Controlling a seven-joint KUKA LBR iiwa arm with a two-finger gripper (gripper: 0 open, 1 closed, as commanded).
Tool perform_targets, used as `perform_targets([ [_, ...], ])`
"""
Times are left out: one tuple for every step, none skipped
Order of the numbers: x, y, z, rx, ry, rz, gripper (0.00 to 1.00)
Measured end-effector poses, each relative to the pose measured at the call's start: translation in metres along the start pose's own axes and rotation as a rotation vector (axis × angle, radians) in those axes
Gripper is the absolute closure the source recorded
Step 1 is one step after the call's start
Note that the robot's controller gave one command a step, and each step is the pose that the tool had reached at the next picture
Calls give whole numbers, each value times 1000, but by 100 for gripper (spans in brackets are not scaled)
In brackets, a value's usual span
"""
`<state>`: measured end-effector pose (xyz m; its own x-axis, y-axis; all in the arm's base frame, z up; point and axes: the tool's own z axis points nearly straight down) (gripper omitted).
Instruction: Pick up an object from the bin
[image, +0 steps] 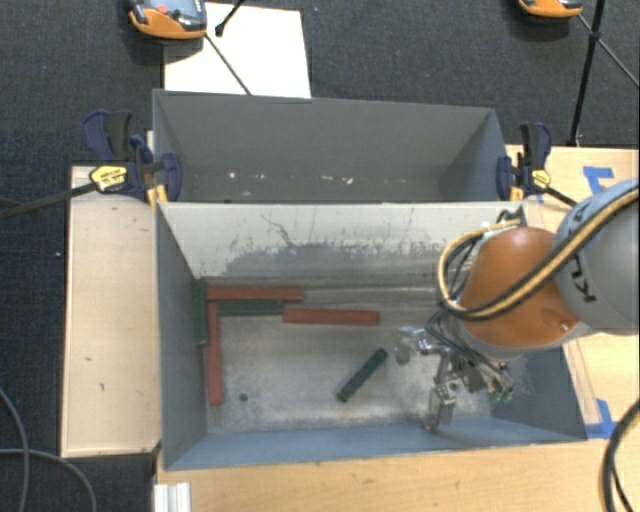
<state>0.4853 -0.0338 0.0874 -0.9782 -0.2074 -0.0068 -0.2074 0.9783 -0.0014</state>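
Dark green and slim, a short bar (361, 374) is lying slantwise on the floor of the grey bin (290, 410), about the middle, with nothing touching it. The hand (440, 405) is hanging just to the right of it, low over the floor near the front wall; I cannot tell whether it is spread or pressed together. A small green piece (501, 395) is peeking out at the hand's right. 3 red bars (330, 317) are lying further left, well apart from the hand.
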Motion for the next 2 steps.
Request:
perform_targets([
  [-16,30,9,-1,5,-87,0],
  [-33,56,13,-1,2,-130,0],
])
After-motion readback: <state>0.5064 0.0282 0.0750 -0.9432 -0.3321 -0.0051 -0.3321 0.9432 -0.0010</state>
